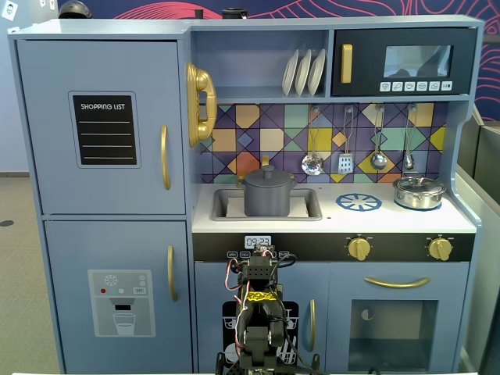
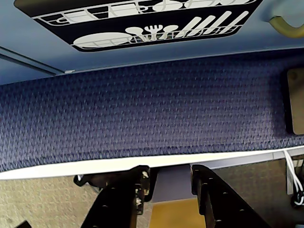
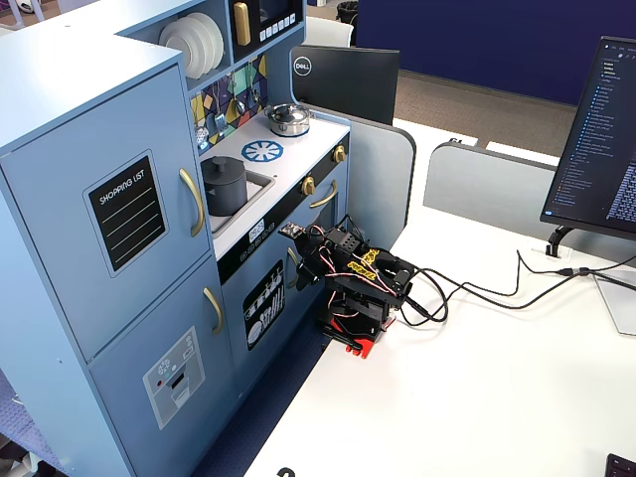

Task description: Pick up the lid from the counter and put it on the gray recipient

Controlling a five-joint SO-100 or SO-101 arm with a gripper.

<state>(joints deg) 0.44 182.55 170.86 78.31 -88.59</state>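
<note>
The gray recipient (image 1: 268,198) stands in the sink of the toy kitchen. The lid (image 1: 268,176), a dark gray disc with a small knob, sits on top of it. Both fixed views show this; in the side one the pot (image 3: 228,189) carries the lid (image 3: 223,163) too. My arm (image 1: 258,312) is folded low in front of the kitchen's lower doors, just below the counter. My gripper (image 2: 168,173) has its jaws apart and holds nothing. In the wrist view it hangs over the white table edge and blue carpet. The pot and lid are out of the wrist view.
A shiny silver pot (image 1: 419,192) stands at the counter's right, beside a blue-and-white burner print (image 1: 358,202). Utensils hang on the back wall above. A monitor (image 3: 606,139) and cables (image 3: 497,293) lie on the white table to the arm's right.
</note>
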